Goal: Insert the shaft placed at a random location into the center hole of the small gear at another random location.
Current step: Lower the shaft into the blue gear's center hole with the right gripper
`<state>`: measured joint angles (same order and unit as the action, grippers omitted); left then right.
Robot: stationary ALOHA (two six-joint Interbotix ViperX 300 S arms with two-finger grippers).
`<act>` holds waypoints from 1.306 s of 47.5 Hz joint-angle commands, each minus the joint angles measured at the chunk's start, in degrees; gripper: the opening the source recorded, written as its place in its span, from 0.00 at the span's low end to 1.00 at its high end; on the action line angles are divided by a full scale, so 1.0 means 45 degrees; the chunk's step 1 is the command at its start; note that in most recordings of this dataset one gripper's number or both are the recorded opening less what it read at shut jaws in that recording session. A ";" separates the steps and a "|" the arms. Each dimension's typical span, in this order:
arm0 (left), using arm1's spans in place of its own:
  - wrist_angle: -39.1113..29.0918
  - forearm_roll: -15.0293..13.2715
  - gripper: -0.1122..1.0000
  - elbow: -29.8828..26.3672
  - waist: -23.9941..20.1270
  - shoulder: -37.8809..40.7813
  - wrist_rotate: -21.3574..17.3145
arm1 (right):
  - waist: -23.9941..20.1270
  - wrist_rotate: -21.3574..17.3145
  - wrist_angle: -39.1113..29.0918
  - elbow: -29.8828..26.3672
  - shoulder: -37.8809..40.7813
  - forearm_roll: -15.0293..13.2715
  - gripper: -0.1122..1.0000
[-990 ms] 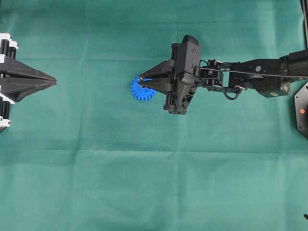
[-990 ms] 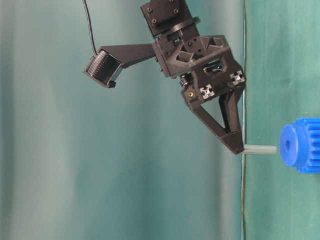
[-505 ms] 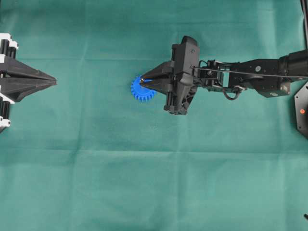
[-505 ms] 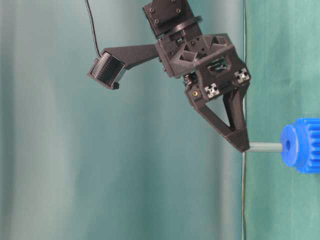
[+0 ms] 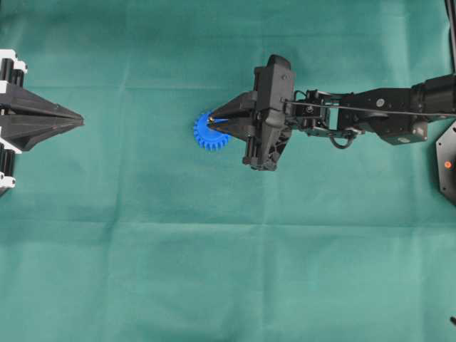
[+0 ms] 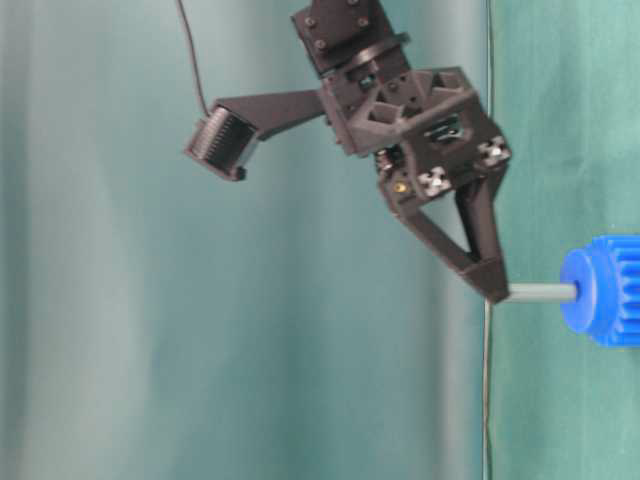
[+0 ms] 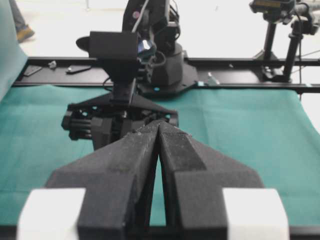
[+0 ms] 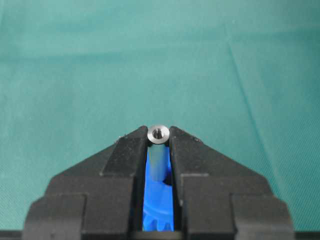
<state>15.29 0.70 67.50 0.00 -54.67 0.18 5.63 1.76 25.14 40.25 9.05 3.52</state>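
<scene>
A green cloth-covered surface fills the overhead view. The right arm stretches in from the right edge toward the middle, and its right end effector hangs over the small gear, a bright blue toothed wheel lying alone on the cloth a little left of centre. At the far left edge the left end effector rests well apart from the gear, its two black fingers pressed together with nothing between them, as the left wrist view also shows.

The right end effector is clenched on the shaft, a short silver-grey pin pinched between the two black fingertips; its hollow upper end stands just above them. In the table-level view, which is turned on its side, the shaft reaches from the fingertips to the gear's raised hub, its far end touching the hub at the middle. The center hole itself is hidden by the shaft, and how deep the pin sits cannot be told.
</scene>
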 commanded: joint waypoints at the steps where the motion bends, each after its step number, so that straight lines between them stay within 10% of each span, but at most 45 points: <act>1: 0.0156 0.0020 0.10 -0.0195 0.0000 0.0078 0.0000 | -0.0020 0.0156 0.0039 -0.0313 0.0020 0.0020 0.22; 62: 0.0156 0.0020 0.10 -0.0195 0.0000 0.0078 0.0000 | 0.0137 0.0586 0.0801 -0.0195 -0.0273 0.0020 0.22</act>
<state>15.38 0.70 67.50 -0.09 -54.76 0.18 6.24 3.60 27.42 40.08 8.26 3.60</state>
